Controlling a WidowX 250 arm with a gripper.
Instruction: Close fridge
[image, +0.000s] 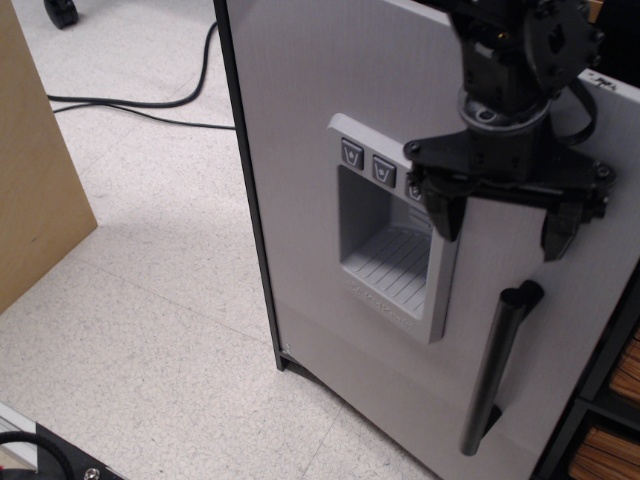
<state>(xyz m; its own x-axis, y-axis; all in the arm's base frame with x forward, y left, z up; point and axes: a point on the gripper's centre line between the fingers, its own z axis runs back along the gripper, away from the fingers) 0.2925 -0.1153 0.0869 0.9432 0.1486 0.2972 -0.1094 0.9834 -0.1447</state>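
The fridge (310, 120) fills the right half of the view. Its light-grey door carries a recessed dispenser panel (390, 240) with three small buttons. A black bar handle (497, 365) runs down the door's right side. The door stands slightly ajar, with black shelving showing past its right edge at the lower right. My gripper (503, 228) is black and open. It hovers in front of the door, just above the handle's top end. Its left finger overlaps the dispenser panel's right edge. Nothing is between the fingers.
A tan wooden panel (35, 170) stands at the left. Black cables (140, 105) lie on the speckled floor behind it. A black object (45, 455) sits at the bottom left corner. Tan items (610, 440) show on the shelves at the lower right.
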